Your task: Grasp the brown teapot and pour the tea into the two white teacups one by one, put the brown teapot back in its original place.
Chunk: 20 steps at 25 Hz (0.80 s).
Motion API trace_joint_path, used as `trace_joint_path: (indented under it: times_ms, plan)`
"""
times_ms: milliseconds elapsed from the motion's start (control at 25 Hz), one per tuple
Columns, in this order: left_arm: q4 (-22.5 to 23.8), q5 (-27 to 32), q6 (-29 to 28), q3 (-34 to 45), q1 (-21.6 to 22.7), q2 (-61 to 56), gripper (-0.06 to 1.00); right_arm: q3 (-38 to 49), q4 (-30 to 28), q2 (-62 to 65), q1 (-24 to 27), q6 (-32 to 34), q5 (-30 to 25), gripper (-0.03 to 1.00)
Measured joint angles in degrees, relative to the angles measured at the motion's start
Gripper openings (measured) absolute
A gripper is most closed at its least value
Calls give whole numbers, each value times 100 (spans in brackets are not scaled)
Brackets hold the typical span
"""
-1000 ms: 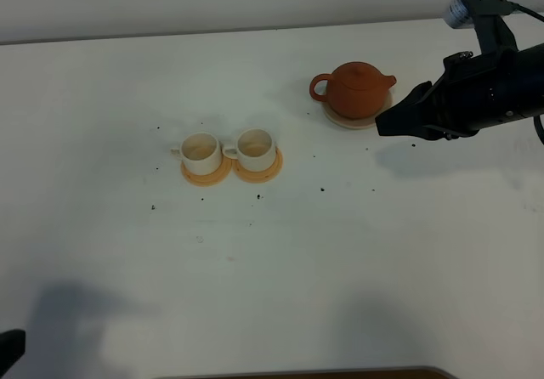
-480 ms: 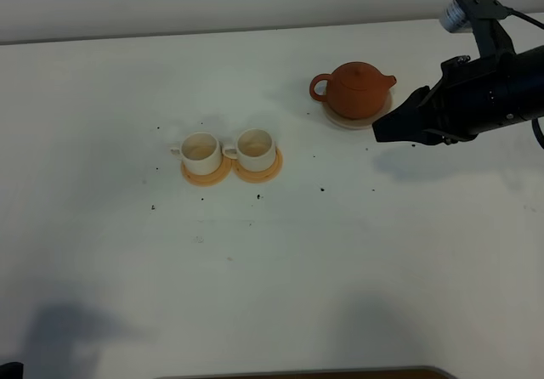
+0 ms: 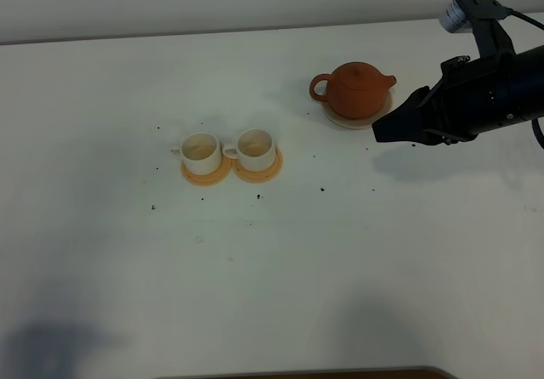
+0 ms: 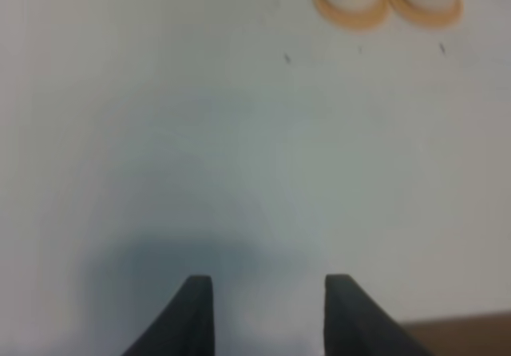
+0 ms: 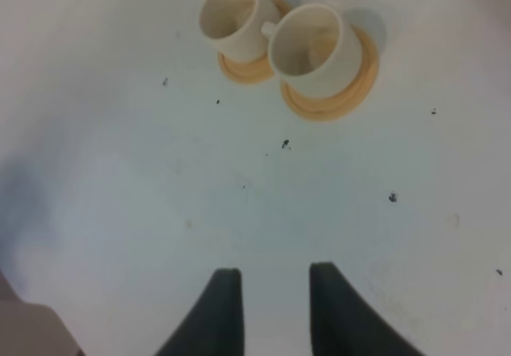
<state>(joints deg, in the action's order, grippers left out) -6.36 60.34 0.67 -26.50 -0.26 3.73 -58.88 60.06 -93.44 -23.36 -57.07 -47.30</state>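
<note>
At my remote desk: the brown teapot (image 3: pixel 359 90) sits on its cream saucer (image 3: pixel 340 121), my right gripper (image 3: pixel 378 131) just beside it, fingers apart and holding nothing. The two white teacups (image 3: pixel 201 150) stand side by side on orange coasters (image 3: pixel 206 178). My left gripper (image 4: pixel 267 280), fingers likewise parted, hangs over the white table (image 3: pixel 340 251).
</note>
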Motion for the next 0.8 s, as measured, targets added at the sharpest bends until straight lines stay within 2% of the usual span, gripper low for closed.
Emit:
trace_joint_path:
  times_ms: [120,480,640,800]
  plan:
    - [0,26,4,0,19,-371,37,0,0,0,0,0,35,24]
    - [-7,44,4,6,73,-392,37,-7,228,0,0,-74,174,24]
    - [-7,44,4,6,193,-392,37,-263,209,0,-91,-108,270,24]
    - [-11,44,-1,6,400,-392,37,-815,19,-5,-410,-78,542,24]
